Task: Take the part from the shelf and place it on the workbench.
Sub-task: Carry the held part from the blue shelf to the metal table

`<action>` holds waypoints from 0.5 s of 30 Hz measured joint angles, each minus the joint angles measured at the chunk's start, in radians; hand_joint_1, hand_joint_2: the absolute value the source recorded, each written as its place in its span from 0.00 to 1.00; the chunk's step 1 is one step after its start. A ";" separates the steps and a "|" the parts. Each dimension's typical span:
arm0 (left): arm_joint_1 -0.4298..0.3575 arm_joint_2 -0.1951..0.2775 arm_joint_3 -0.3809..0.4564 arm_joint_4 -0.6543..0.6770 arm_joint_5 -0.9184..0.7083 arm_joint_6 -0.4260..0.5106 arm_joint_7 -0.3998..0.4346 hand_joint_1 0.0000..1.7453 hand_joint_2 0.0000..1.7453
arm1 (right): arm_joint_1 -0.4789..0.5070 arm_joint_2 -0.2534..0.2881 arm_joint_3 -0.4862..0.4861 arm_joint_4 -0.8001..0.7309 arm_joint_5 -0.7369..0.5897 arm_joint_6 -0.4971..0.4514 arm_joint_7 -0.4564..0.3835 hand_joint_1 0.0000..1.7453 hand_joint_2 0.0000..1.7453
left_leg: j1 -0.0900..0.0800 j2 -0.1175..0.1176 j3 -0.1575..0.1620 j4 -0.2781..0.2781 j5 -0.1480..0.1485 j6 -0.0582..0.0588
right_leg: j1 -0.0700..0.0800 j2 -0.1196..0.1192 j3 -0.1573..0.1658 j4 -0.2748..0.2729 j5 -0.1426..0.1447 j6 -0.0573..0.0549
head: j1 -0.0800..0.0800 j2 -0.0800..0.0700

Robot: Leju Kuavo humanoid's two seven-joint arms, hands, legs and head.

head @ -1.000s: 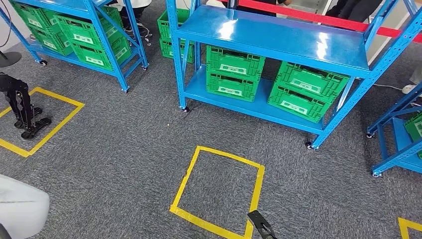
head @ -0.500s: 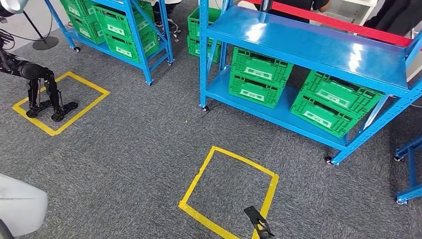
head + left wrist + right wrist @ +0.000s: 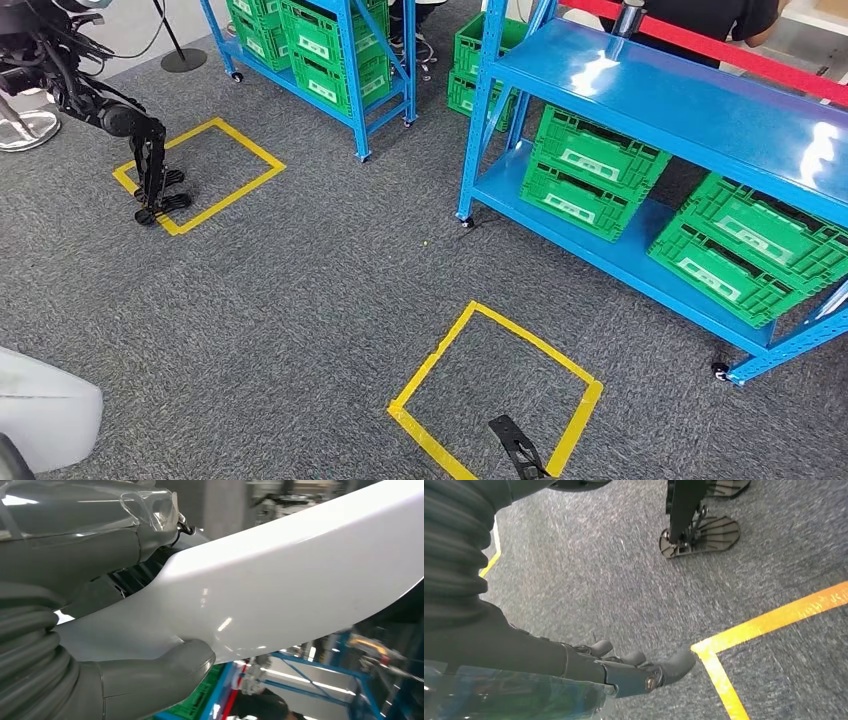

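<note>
Shelf point(image 3: 700, 110) in blue sits ahead on the right, green crates point(image 3: 590, 170) underneath. Which thing is the part, can't tell. Right hand point(image 3: 624, 667) hangs over grey carpet point(image 3: 300, 290) beside yellow tape point(image 3: 769, 620), fingers stretched out, holding nothing. Left hand point(image 3: 145, 680) presses against a white shell point(image 3: 280, 585); its fingers can be seen.
</note>
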 joint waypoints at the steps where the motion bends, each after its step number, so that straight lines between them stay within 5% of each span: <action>1: -0.001 -0.003 0.005 0.004 0.027 0.000 0.014 1.00 1.00 | -0.008 0.000 0.000 0.000 0.003 -0.005 0.000 0.00 1.00 | 0.002 0.001 -0.003 0.002 -0.001 -0.005 | 0.000 -0.008 0.001 0.000 0.002 -0.007 | 0.000 0.000; 3: -0.006 -0.006 0.012 0.010 0.068 0.000 0.021 1.00 1.00 | -0.024 -0.004 -0.001 0.000 0.009 -0.014 -0.006 0.00 1.00 | 0.001 0.044 -0.023 0.042 -0.026 -0.014 | -0.001 -0.026 0.003 -0.003 0.004 -0.021 | -0.002 0.000; 5: -0.009 -0.006 0.011 0.009 0.079 0.000 0.008 1.00 1.00 | -0.030 -0.013 -0.004 0.000 0.012 -0.023 -0.024 0.00 1.00 | 0.001 0.105 -0.082 0.164 -0.089 -0.020 | 0.004 -0.049 0.006 -0.004 0.001 -0.033 | -0.003 0.000; 7: -0.002 -0.002 0.006 0.002 0.083 0.000 0.006 1.00 1.00 | -0.025 -0.020 -0.011 0.000 0.008 -0.029 -0.044 0.00 1.00 | 0.002 0.125 -0.150 0.297 -0.138 -0.022 | 0.012 -0.077 0.007 -0.004 -0.003 -0.040 | -0.003 0.000; 8: 0.004 0.001 0.003 -0.003 0.084 0.000 0.008 1.00 1.00 | -0.021 -0.024 -0.015 0.000 0.006 -0.030 -0.053 0.00 1.00 | 0.002 0.128 -0.162 0.318 -0.136 -0.020 | 0.015 -0.090 0.008 -0.004 -0.005 -0.042 | -0.003 0.000; 10: 0.014 0.013 -0.005 -0.019 0.082 -0.004 0.020 1.00 1.00 | -0.011 -0.028 -0.026 0.000 -0.004 -0.040 -0.071 0.00 1.00 | -0.002 0.138 -0.121 0.236 -0.084 -0.008 | 0.022 -0.114 0.012 -0.005 -0.008 -0.045 | -0.003 0.000; 12: 0.015 0.029 -0.022 -0.036 0.080 -0.010 0.039 1.00 1.00 | 0.002 -0.030 -0.039 -0.001 -0.016 -0.055 -0.085 0.00 1.00 | -0.018 0.182 -0.041 0.088 -0.029 0.014 | 0.029 -0.134 0.017 -0.007 -0.013 -0.044 | -0.003 0.000; 14: 0.015 0.040 -0.039 -0.048 0.080 -0.011 0.047 1.00 1.00 | 0.015 -0.030 -0.049 -0.002 -0.021 -0.062 -0.092 0.00 1.00 | -0.031 0.209 -0.005 0.019 -0.013 0.028 | 0.035 -0.155 0.020 -0.009 -0.016 -0.039 | -0.003 0.000; 15: 0.016 0.045 -0.045 -0.052 0.080 -0.011 0.048 1.00 1.00 | 0.019 -0.031 -0.052 -0.002 -0.022 -0.063 -0.093 0.00 1.00 | -0.033 0.201 -0.007 0.015 -0.013 0.029 | 0.038 -0.167 0.021 -0.010 -0.018 -0.036 | -0.003 0.000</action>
